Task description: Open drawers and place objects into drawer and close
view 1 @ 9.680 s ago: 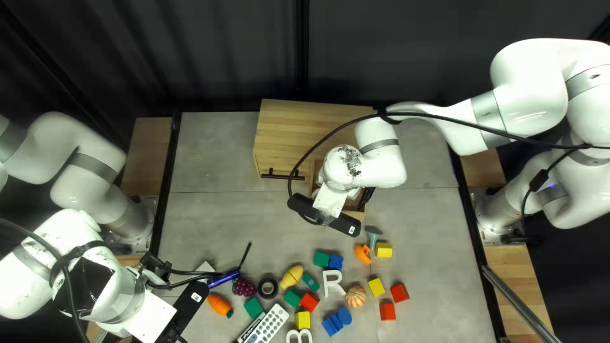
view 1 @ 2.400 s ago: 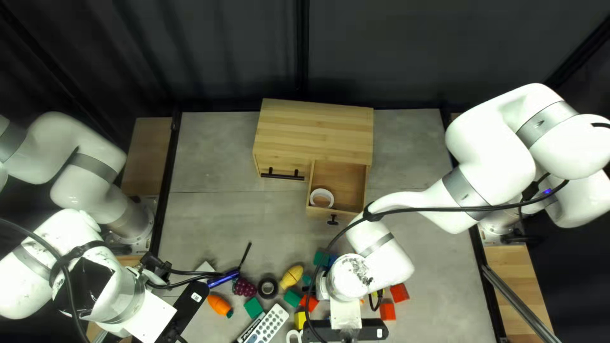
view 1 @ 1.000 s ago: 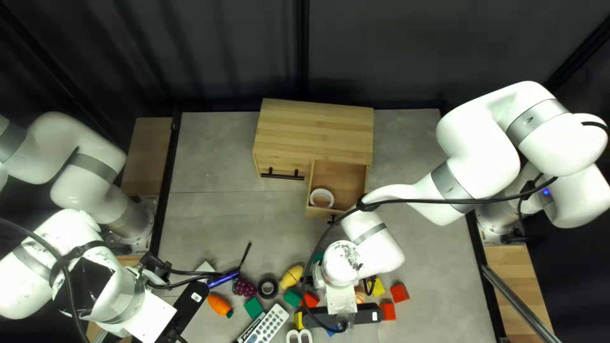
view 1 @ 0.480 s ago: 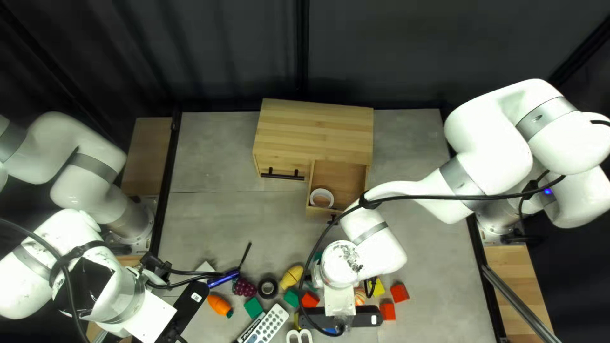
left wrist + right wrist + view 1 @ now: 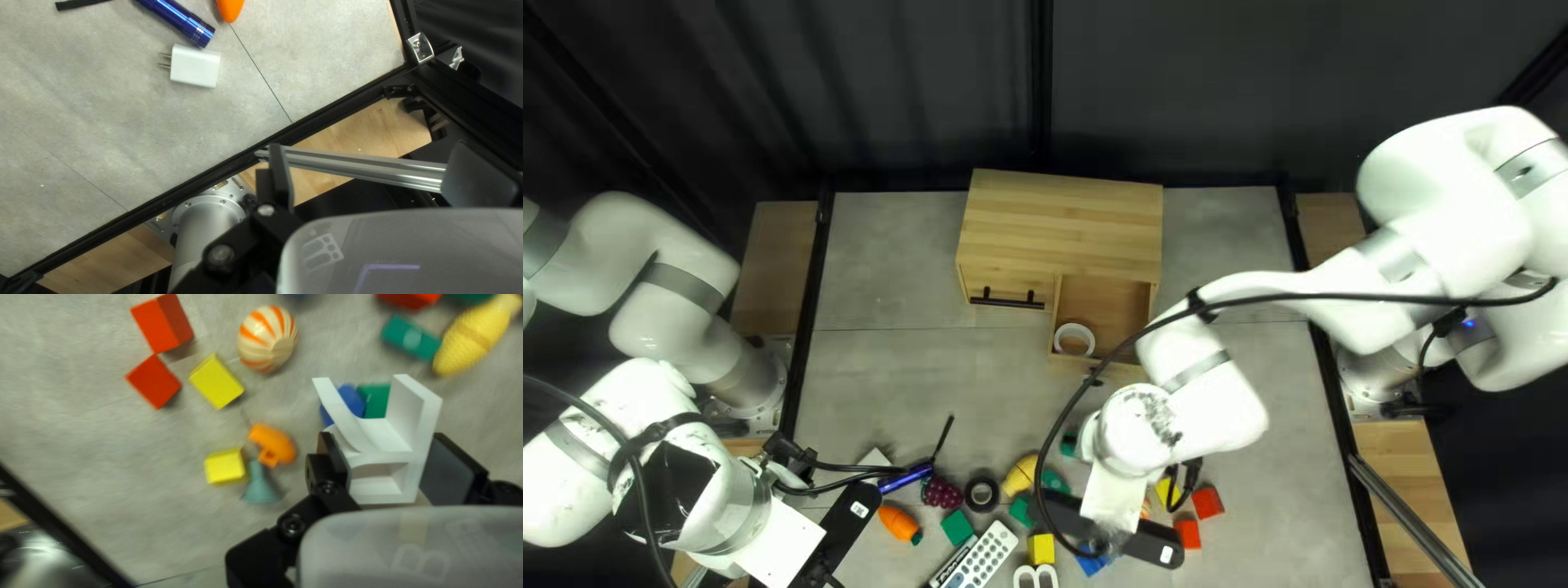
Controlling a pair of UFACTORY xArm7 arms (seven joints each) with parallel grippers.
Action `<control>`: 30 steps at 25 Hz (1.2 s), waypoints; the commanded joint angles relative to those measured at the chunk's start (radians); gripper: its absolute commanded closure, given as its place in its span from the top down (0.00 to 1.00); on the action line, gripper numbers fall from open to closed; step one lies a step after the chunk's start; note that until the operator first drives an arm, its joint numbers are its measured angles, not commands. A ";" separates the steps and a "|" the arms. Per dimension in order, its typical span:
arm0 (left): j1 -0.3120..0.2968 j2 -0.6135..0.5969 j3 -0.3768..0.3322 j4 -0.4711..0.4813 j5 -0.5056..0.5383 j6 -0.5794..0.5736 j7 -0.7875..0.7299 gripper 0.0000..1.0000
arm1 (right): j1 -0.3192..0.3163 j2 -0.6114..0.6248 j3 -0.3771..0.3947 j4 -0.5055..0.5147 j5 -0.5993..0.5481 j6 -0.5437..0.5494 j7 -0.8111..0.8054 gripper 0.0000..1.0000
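Watching the cabinet (image 5: 1062,223): well beyond my right gripper (image 5: 1154,542)
Drawer (image 5: 1116,299): pulled open, toward that gripper
Left gripper (image 5: 842,528): I have its fingers apart
Right gripper: clamped on the white letter R (image 5: 417,403)
White ring (image 5: 1062,331): in drawer, beyond right gripper

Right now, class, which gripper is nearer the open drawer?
Right: the right gripper hovers over the blocks in front of the drawer; the left gripper is farther off, by the left edge of the table.
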 commanded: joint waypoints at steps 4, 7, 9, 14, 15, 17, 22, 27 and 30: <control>0.000 0.000 0.000 0.000 0.000 0.000 0.000 1.00 | -0.024 -0.086 -0.040 -0.037 -0.009 0.095 0.302 0.00; 0.000 0.000 0.000 0.000 0.000 0.000 0.000 1.00 | -0.033 -0.110 -0.051 -0.064 -0.018 0.097 0.370 0.00; 0.000 0.000 0.000 0.000 0.000 0.000 0.000 1.00 | -0.039 -0.125 -0.058 -0.078 -0.030 0.096 0.396 0.00; 0.000 0.000 0.000 0.000 0.000 0.000 0.000 1.00 | -0.041 -0.186 -0.060 -0.126 -0.089 0.058 0.297 0.00; 0.000 0.000 0.000 0.000 0.000 0.000 0.000 1.00 | -0.041 -0.205 -0.062 -0.144 -0.103 0.042 0.255 0.00; 0.000 0.000 0.000 0.000 0.000 0.000 0.000 1.00 | -0.040 -0.232 -0.065 -0.170 -0.123 0.016 0.164 0.00; 0.000 0.000 0.000 0.000 0.000 0.000 0.000 1.00 | -0.038 -0.227 -0.070 -0.176 -0.137 -0.008 -0.029 0.00; 0.000 0.000 0.000 0.000 0.000 0.000 0.000 1.00 | -0.038 -0.211 -0.074 -0.187 -0.136 -0.032 -0.167 0.00; 0.000 0.000 0.000 0.000 0.000 0.000 0.000 1.00 | -0.043 -0.216 -0.081 -0.194 -0.132 -0.030 -0.236 0.00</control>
